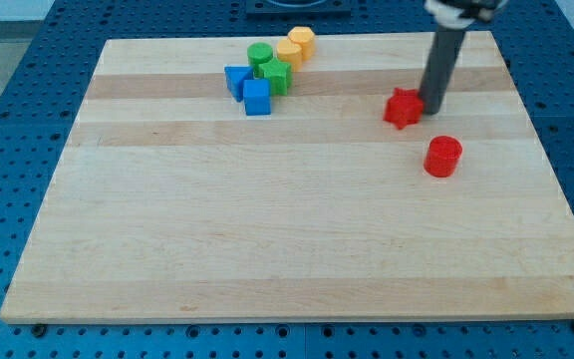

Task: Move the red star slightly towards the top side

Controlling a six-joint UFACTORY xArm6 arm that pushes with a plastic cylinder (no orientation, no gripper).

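The red star (pixel 401 109) lies on the wooden board (pixel 287 229) at the view's upper right. My tip (pixel 430 107) is at the star's right side, touching or nearly touching it. The dark rod rises from there to the view's top edge. A red cylinder (pixel 442 157) stands below and to the right of the star, apart from the tip.
A cluster sits at the view's top centre: a yellow block (pixel 302 42) and another yellow block (pixel 289 54), a green cylinder (pixel 259 56), a green block (pixel 276 77), a blue block (pixel 237 79) and a blue cube (pixel 257 98). Blue pegboard surrounds the board.
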